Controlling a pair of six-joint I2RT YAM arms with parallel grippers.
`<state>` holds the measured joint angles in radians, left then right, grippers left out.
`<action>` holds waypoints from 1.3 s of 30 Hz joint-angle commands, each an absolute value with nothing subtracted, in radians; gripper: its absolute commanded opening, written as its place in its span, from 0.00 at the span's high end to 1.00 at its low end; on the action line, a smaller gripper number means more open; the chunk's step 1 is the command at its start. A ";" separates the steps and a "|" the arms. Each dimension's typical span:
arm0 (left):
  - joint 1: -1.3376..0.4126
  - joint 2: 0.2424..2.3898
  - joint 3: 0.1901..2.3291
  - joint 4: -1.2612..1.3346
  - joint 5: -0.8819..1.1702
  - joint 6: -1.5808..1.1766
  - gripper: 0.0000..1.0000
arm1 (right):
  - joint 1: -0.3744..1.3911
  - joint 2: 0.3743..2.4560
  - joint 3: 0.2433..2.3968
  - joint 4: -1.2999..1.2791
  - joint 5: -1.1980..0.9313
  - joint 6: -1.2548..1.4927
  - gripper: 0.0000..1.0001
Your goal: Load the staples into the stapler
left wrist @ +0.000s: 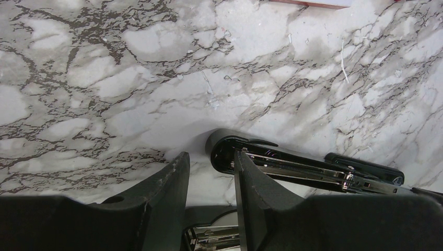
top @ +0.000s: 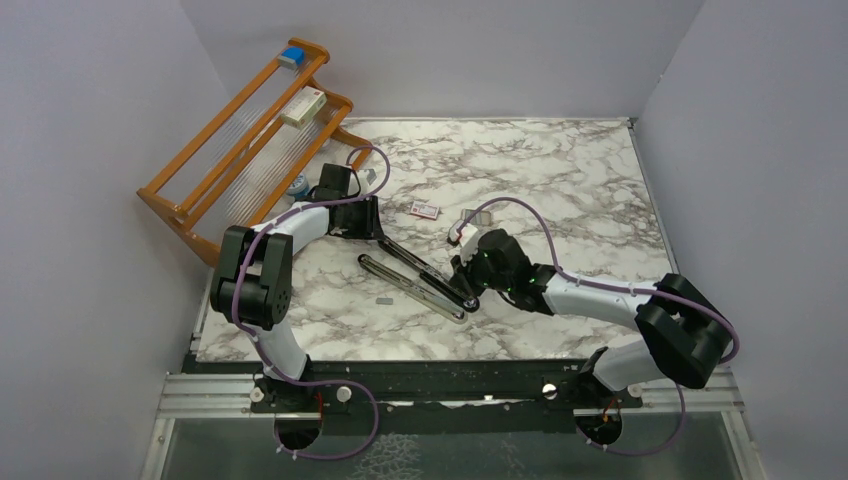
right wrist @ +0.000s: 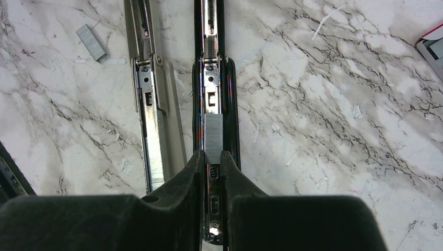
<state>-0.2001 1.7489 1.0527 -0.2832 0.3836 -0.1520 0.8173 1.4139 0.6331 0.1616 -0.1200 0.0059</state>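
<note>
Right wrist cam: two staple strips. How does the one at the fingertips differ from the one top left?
The gripped strip is pinched by the right gripper over the rail of the black stapler; the loose strip lies free on the marble table. The gripped strip runs in line with the rail; the loose strip lies askew. Both are silver-grey staple strips.

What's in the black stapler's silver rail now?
A short silver-grey staple strip lies along the shiny rail of the slim black stapler, its near end pinched by the right gripper. The rail beneath strip and gripper is covered, so seating cannot be seen.
</note>
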 commanded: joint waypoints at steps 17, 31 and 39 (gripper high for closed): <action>-0.198 1.775 1.058 -0.321 0.341 -0.130 0.61 | 0.830 1.447 0.669 0.131 -0.097 0.005 0.85; -0.198 1.775 1.058 -0.320 0.340 -0.129 0.61 | 0.831 1.466 0.677 0.111 -0.096 0.005 0.85; -0.198 1.776 1.058 -0.320 0.341 -0.129 0.61 | 0.831 1.469 0.704 0.071 -0.091 -0.018 0.85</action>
<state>-0.2001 1.7489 1.0527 -0.2832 0.3836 -0.1520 0.8249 1.4498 0.6624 0.1177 -0.1181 0.0048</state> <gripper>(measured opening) 0.395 0.154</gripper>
